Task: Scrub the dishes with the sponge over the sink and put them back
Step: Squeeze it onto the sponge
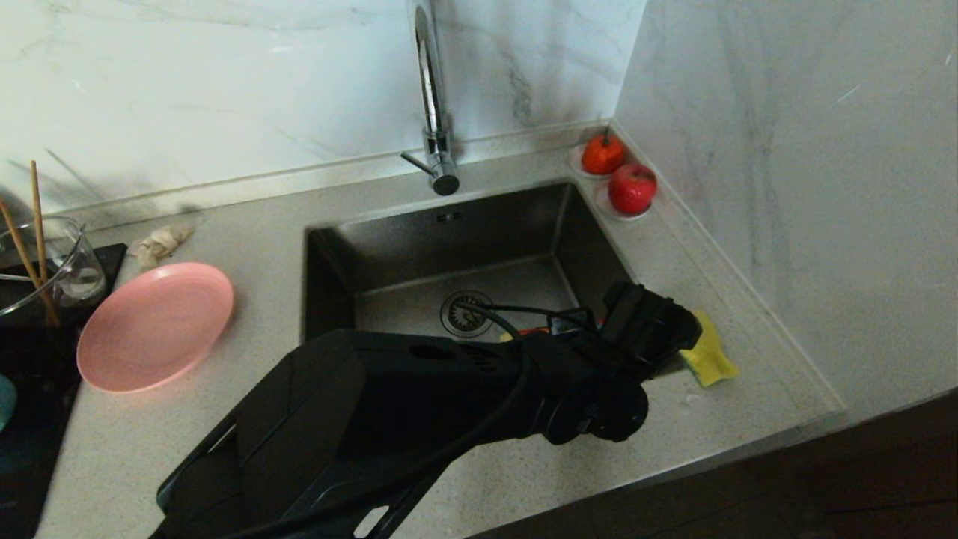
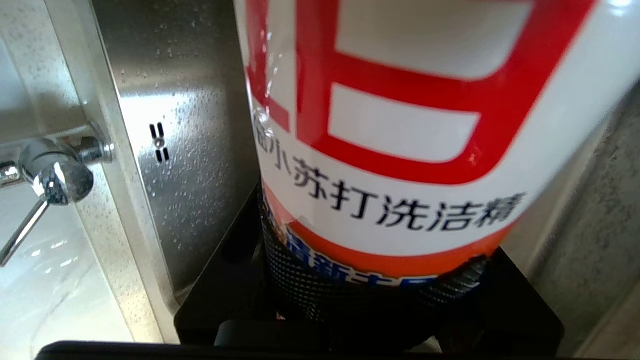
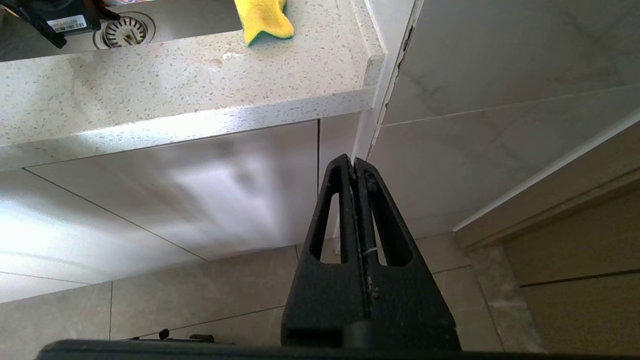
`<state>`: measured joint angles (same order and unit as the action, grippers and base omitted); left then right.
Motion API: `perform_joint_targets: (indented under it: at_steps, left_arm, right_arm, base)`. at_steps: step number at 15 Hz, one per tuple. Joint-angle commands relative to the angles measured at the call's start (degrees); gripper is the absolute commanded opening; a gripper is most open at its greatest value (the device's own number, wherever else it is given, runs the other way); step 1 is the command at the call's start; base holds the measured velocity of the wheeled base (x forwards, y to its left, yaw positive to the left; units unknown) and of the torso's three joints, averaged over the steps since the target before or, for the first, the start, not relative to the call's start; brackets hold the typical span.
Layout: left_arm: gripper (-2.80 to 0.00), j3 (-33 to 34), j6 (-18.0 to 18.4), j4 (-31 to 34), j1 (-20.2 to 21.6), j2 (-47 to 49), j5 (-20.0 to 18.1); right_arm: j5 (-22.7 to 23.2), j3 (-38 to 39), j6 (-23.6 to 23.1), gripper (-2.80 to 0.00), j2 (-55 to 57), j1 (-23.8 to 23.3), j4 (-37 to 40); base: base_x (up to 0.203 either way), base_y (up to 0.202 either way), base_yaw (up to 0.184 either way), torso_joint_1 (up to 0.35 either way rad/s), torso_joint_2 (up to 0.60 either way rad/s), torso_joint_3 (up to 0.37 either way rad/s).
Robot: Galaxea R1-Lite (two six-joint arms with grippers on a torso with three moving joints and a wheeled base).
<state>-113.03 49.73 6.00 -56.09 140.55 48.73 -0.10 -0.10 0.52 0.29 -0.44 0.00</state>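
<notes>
Below counter edge: right gripper (image 3: 354, 165) parked, fingers pressed together, empty. Over sink's (image 1: 389, 247) near right corner: left gripper (image 2: 380, 280) half open, clamped on detergent bottle (image 2: 400, 125), white with red label. Sponge (image 1: 707, 355) on counter (image 1: 524, 457) just right of sink, yellow face up. Plate (image 1: 153, 326) on counter left of sink, untouched. Tap (image 1: 434, 97) behind basin.

A speckled stone counter (image 1: 247, 449) carries a pink plate (image 1: 155, 325) near its left edge, a beige rag (image 1: 159, 242) behind it, and a yellow sponge (image 1: 708, 356) at the sink's (image 1: 479, 239) right rim.
</notes>
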Motion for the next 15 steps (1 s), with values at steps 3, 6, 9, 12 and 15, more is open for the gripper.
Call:
perform_joint_targets:
  at_steps: [3, 6, 9, 12, 15]
  left_arm:
    - [-2.8, 0.0, 1.1, 1.2, -0.1, -0.3, 0.5]
    - [-2.8, 0.0, 3.6, 2.0, -0.2, -0.2, 2.9]
    - [-2.8, 0.0, 3.8, 2.6, -0.3, 0.0, 3.0]
    - [-2.8, 0.0, 3.8, 2.5, -0.3, 0.3, 3.0]
    - [-2.8, 0.0, 4.8, 2.5, -0.6, 0.4, 3.0]
  right_arm:
    - [0.0, 0.0, 0.0, -2.8, 0.0, 0.0, 0.0]
    - [0.0, 0.0, 0.0, -2.8, 0.0, 0.0, 0.0]
    - [0.0, 0.0, 0.0, -2.8, 0.0, 0.0, 0.0]
    - [0.0, 0.0, 0.0, -2.8, 0.0, 0.0, 0.0]
    - [0.0, 0.0, 0.0, -2.8, 0.0, 0.0, 0.0]
  base:
    - [0.0, 0.0, 0.0, 0.0, 0.0, 0.0]
    - [0.0, 0.0, 0.0, 0.0, 0.0, 0.0]
    - [0.0, 0.0, 0.0, 0.0, 0.0, 0.0]
    - [0.0, 0.0, 0.0, 0.0, 0.0, 0.0]
    - [0.0, 0.0, 0.0, 0.0, 0.0, 0.0]
